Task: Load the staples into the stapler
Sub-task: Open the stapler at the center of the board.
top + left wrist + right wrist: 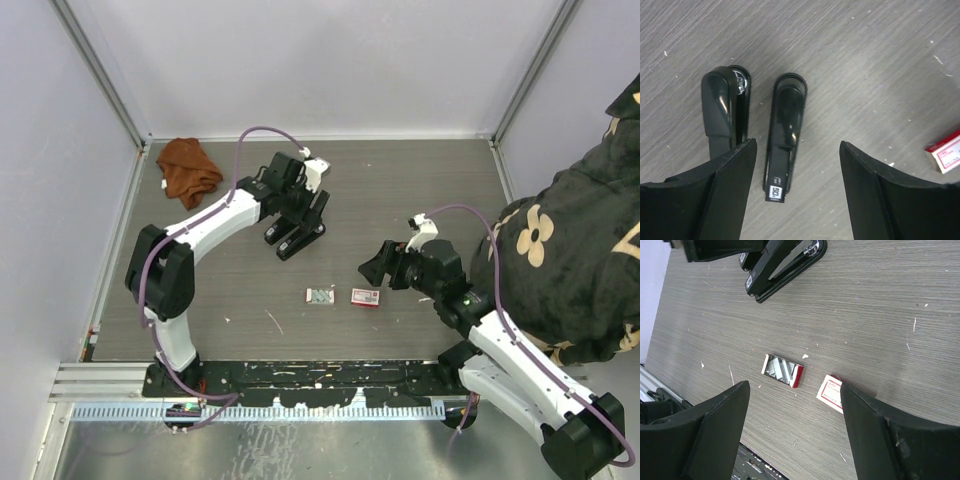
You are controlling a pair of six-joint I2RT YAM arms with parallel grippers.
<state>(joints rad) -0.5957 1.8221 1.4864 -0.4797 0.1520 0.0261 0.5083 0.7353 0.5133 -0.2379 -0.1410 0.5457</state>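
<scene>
Near the front of the grey wood-grain table lie the silvery staples in their small grey tray, with the red-and-white cardboard box just beside them. The right hand hovers close by, fingers spread and empty. Further back the left hand, likewise spread and empty, hangs over two long black plastic staplers lying side by side. A rust-brown cloth sits in the far left corner.
</scene>
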